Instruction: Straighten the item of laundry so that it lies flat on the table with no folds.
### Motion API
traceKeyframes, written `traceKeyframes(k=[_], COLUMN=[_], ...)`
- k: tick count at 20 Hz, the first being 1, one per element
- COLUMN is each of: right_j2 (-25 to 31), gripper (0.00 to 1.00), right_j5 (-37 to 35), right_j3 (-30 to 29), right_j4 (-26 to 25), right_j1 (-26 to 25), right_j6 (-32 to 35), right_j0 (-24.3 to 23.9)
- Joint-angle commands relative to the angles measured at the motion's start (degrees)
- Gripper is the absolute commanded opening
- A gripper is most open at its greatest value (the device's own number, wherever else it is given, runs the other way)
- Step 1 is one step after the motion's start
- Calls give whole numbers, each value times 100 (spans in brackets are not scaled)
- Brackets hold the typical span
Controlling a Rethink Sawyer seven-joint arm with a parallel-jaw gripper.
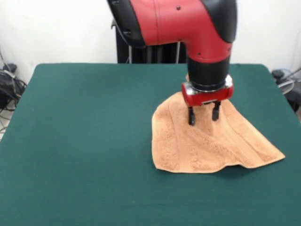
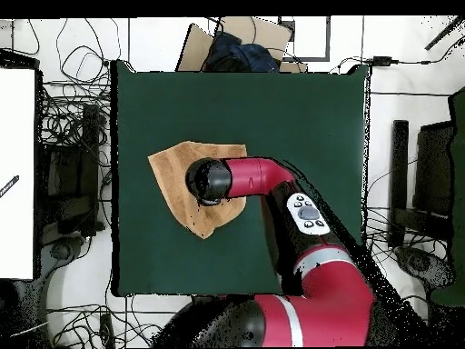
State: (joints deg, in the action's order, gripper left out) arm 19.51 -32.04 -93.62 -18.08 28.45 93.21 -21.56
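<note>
The item of laundry (image 1: 207,141) is a peach-tan terry towel lying on the right half of the dark green table (image 1: 80,141). It is rumpled, with ridges running through its middle and its front-right corner stretched out to a point. My gripper (image 1: 203,115) hangs just over the towel's far middle part, open, its two black fingers (image 1: 191,116) pointing down at the cloth with nothing between them. From overhead the towel (image 2: 177,177) shows left of the arm's black wrist (image 2: 207,180), which hides the gripper and part of the cloth.
Cables and dark equipment (image 1: 8,87) lie off the table's left edge, and more cables (image 1: 287,80) off the right. A cardboard box (image 2: 232,41) and a dark bundle sit past the table's far edge overhead. Bare green top spreads left of the towel.
</note>
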Motion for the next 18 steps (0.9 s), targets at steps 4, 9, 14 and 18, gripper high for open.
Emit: traceKeyframes(k=[4, 9, 14, 18], right_j2=[419, 452, 474, 493], gripper=[100, 100, 100, 100], right_j5=[564, 594, 600, 587], right_j3=[-622, -652, -687, -687], right_j4=[43, 75, 76, 74], right_j1=[-313, -333, -226, -136], right_j6=[378, 375, 396, 408], right_j0=[-233, -276, -265, -245])
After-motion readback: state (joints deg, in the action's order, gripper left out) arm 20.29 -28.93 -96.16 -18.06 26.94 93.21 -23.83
